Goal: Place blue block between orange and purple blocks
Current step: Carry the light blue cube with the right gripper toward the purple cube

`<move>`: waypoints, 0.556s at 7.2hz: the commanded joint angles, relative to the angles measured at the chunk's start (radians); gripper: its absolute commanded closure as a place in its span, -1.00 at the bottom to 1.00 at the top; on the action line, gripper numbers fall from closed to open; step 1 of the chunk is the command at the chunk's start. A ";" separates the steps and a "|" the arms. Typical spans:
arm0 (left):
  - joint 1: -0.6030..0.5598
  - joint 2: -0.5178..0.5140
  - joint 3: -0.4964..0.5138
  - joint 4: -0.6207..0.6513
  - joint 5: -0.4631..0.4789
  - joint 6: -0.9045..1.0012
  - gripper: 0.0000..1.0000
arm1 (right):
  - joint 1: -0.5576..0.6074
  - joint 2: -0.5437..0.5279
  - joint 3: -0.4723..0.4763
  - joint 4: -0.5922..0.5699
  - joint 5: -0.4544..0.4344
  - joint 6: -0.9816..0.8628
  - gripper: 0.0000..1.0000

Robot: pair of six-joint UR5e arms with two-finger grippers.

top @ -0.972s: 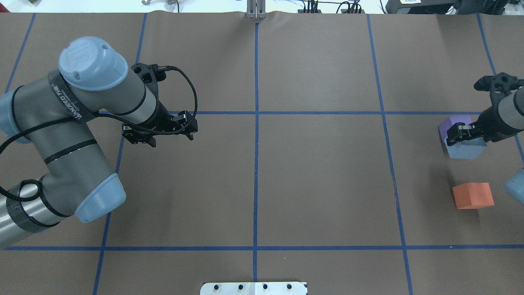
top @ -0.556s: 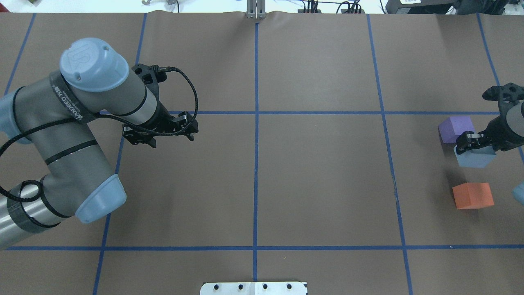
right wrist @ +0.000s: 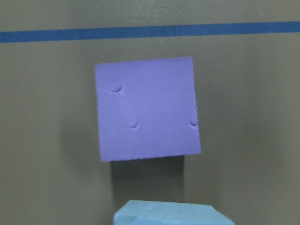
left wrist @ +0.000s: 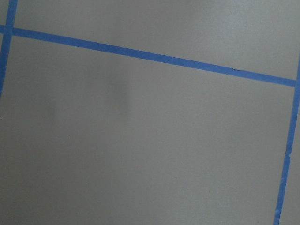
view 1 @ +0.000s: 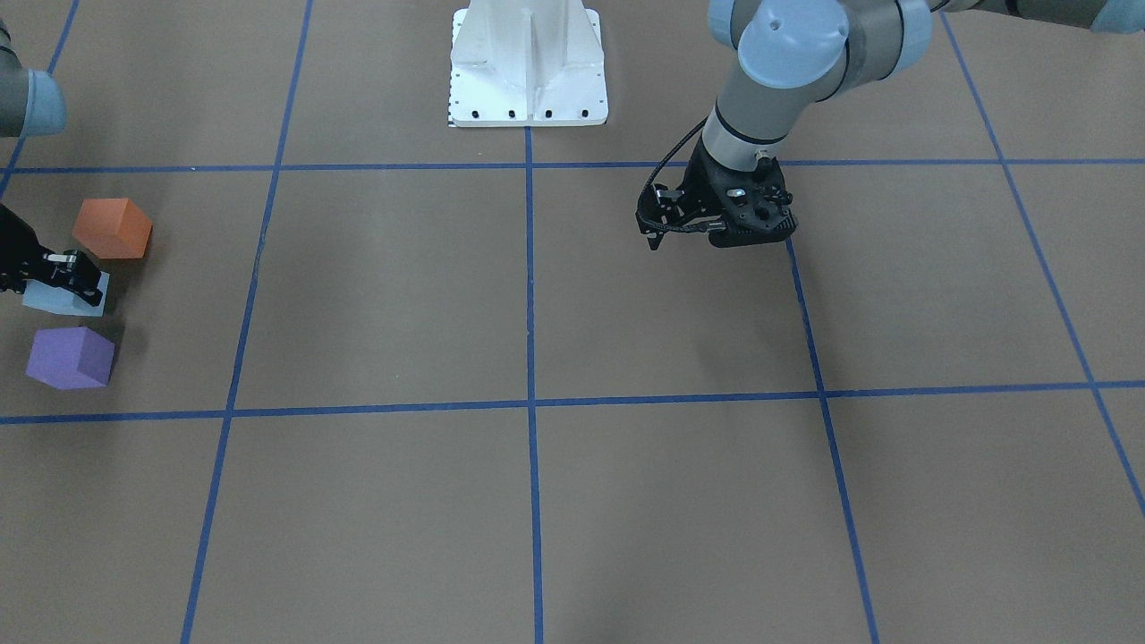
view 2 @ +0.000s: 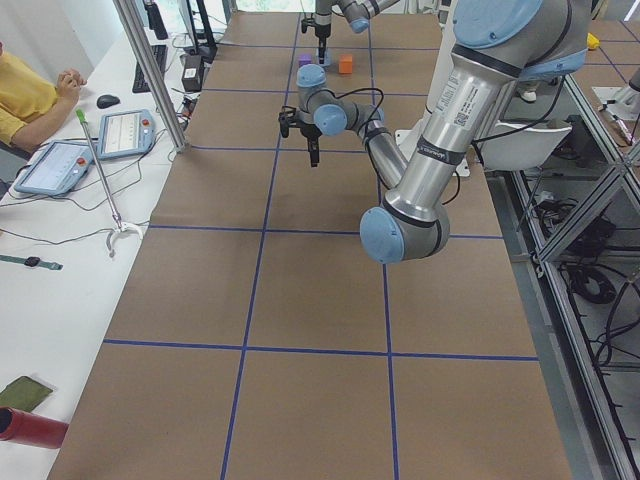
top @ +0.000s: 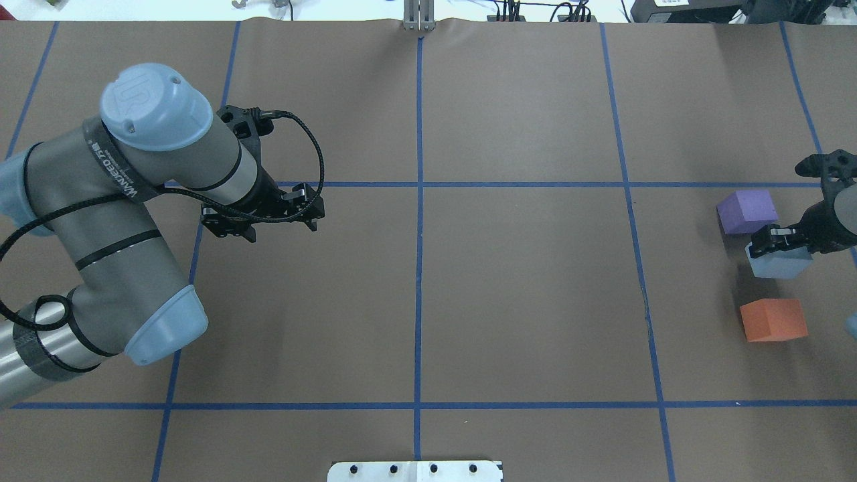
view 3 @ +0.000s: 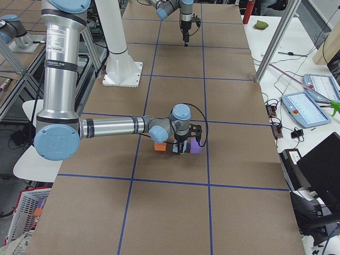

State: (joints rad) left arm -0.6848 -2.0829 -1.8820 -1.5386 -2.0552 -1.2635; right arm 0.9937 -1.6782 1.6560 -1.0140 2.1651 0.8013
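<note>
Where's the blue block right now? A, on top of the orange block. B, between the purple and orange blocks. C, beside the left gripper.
B: the blue block is in the gap between the purple block and the orange block, at the right gripper.

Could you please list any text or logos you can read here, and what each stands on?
"UR": embossed on the blue joint cap of the left arm.
"WANDEED": black strap around that arm; characters after it unreadable.
purple block, blue block, orange block: no text.
</note>
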 commanded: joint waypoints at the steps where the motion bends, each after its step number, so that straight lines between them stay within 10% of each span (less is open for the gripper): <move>1: 0.001 0.000 0.000 0.000 0.000 -0.001 -1.00 | -0.013 -0.002 -0.010 0.023 -0.001 -0.001 1.00; 4: 0.001 0.000 0.000 0.000 0.000 -0.001 -1.00 | -0.049 -0.009 -0.012 0.092 -0.014 -0.004 0.98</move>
State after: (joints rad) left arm -0.6842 -2.0838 -1.8823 -1.5386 -2.0545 -1.2640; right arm 0.9528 -1.6828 1.6448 -0.9498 2.1546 0.7985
